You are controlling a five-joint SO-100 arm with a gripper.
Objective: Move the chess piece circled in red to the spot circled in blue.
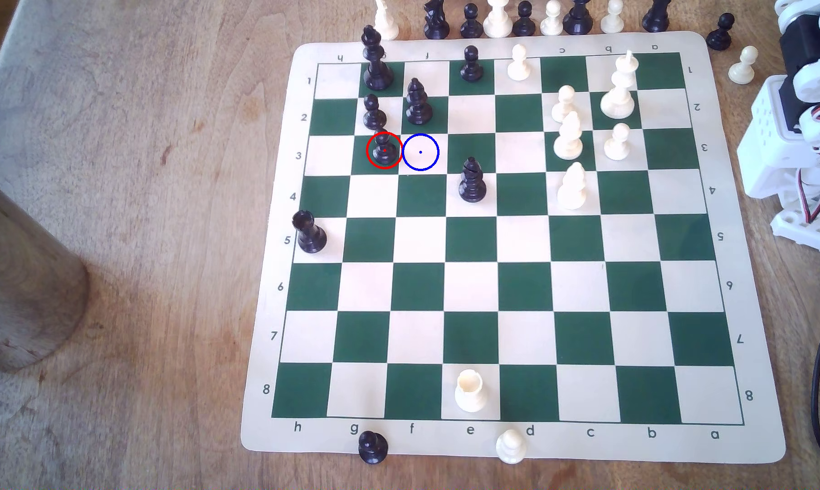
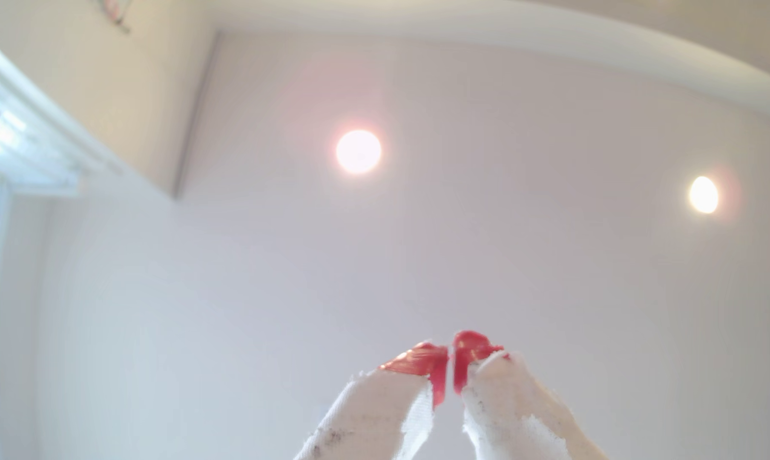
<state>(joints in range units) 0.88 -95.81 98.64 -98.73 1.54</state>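
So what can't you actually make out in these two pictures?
- Robot arm, exterior view: cut off by the right edge.
- Row of spare pieces, exterior view: tops cut by the upper edge.
- Gripper, wrist view: points at the ceiling; its red fingertips nearly meet.
- Black pawn: partly covered by the drawn red ring.

arm (image 1: 804, 118): cut off by exterior view's right edge | hand (image 2: 450, 376): blurred, base cropped
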